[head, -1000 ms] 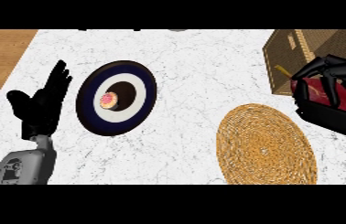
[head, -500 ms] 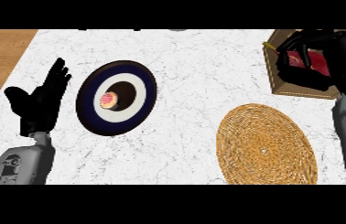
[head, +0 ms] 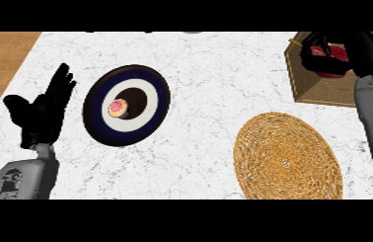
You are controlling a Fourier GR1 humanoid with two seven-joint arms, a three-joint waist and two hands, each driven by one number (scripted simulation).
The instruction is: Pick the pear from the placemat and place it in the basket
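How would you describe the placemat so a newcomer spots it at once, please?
On the white marble counter, look lower right, below the square basket. The placemat is a flat, golden woven disc, unlike the dark ringed plate.

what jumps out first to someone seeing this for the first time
First, the right robot hand at the upper right, curled round a red pear at the brown basket. Next, the dark blue and white plate at centre left, with a small pink-topped snack on it, and the round woven placemat at lower right. The left robot hand rests open at the left edge, fingers up.
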